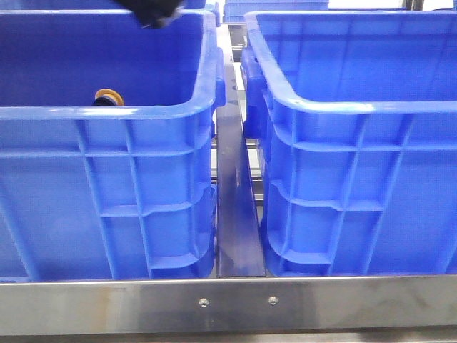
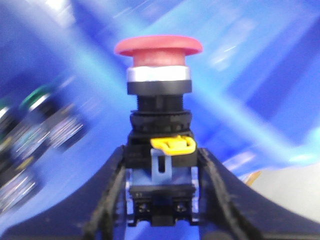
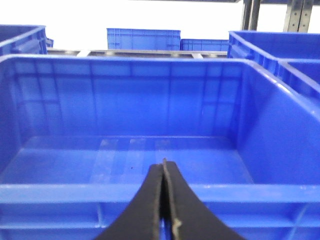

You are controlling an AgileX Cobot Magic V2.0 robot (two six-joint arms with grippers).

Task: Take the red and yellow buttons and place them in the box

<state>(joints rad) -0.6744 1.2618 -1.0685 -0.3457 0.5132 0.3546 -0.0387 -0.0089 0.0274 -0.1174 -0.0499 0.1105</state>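
My left gripper (image 2: 160, 167) is shut on the black and blue body of the red button (image 2: 159, 46); its red domed cap and silver collar stand out beyond the fingertips. In the front view only a dark part of the left arm (image 1: 156, 11) shows, above the left blue crate (image 1: 107, 113). The yellow button (image 1: 108, 96) lies inside that crate, just behind its near rim. My right gripper (image 3: 164, 167) is shut and empty, just outside the near rim of the right blue box (image 3: 150, 192) (image 1: 357, 107), whose floor is bare. The right gripper is hidden in the front view.
Several other push buttons, one with a green cap (image 2: 37, 97), lie blurred behind the held button in the left wrist view. A narrow gap with a dark rail (image 1: 235, 214) separates the two crates. A steel bar (image 1: 228, 304) runs along the front. More blue crates (image 3: 144, 39) stand behind.
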